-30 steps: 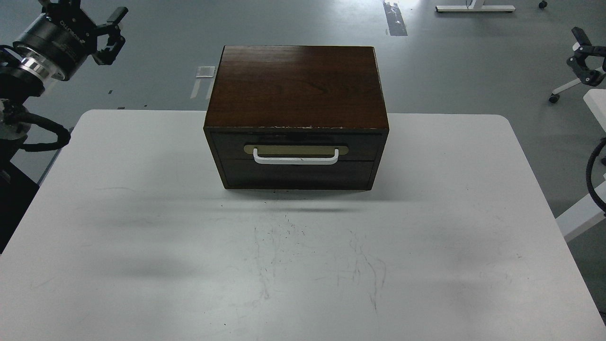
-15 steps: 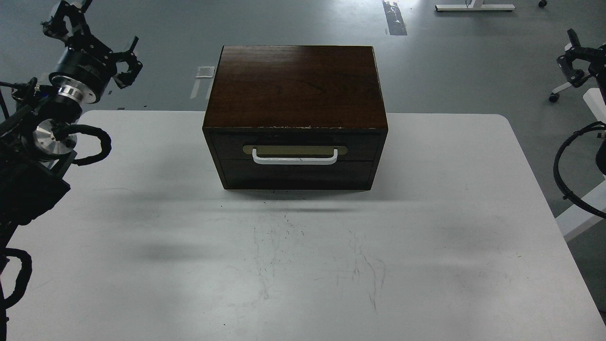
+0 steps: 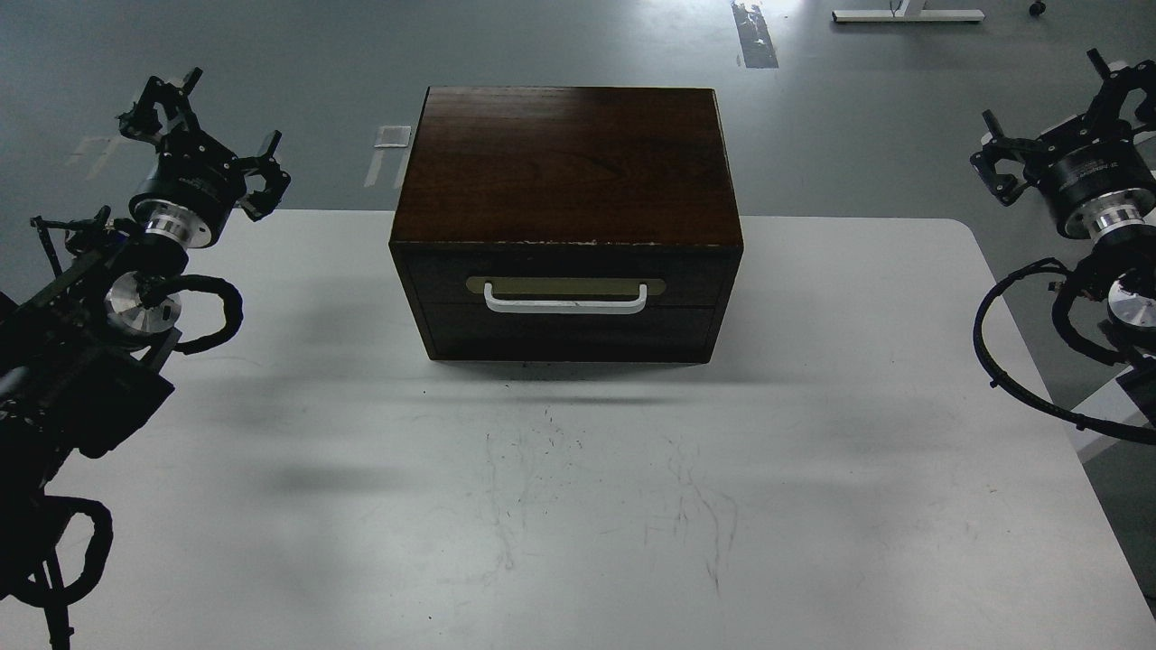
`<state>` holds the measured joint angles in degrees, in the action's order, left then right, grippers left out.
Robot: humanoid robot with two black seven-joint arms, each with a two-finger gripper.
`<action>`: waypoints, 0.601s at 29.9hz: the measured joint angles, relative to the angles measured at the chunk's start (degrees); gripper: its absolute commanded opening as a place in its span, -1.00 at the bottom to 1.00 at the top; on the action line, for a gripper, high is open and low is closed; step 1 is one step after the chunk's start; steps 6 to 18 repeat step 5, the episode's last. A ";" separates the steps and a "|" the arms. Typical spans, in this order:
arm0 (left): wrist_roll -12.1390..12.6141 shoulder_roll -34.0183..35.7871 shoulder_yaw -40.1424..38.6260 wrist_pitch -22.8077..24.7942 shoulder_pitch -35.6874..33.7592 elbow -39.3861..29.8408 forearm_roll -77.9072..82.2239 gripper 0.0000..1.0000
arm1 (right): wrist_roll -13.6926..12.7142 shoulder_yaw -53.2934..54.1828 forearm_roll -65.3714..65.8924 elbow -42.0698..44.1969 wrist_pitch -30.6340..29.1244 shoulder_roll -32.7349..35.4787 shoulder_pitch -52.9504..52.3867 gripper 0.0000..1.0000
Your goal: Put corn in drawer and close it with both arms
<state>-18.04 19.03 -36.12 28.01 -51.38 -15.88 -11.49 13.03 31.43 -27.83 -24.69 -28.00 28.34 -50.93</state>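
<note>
Drawer (image 3: 567, 293) of the dark brown wooden box (image 3: 565, 171) sits flush and closed at upper centre of your frame, white bar handle (image 3: 566, 299) facing you on the white table (image 3: 578, 506). You see no corn. Your left gripper (image 3: 200, 135) at upper left and right gripper (image 3: 1052, 113) at upper right both hang with fingers spread wide, holding nothing, well apart from the box.

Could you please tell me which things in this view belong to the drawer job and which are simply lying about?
Belonging to the job:
- drawer, shut, with white handle
- left pincer, open, empty
- right pincer, open, empty
- no corn in view

Lying about:
- white table
- tape scraps on floor
</note>
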 measured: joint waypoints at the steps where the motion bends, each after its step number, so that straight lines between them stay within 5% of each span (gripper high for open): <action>1: -0.01 -0.09 -0.24 0.00 0.22 -0.01 -0.01 0.95 | 0.06 -0.09 0.05 0.10 0.00 -0.05 0.04 1.00; 18: -0.07 -0.87 -0.51 0.00 0.53 -0.57 -0.03 0.95 | 0.14 -0.82 0.25 0.17 0.00 -0.11 -0.04 1.00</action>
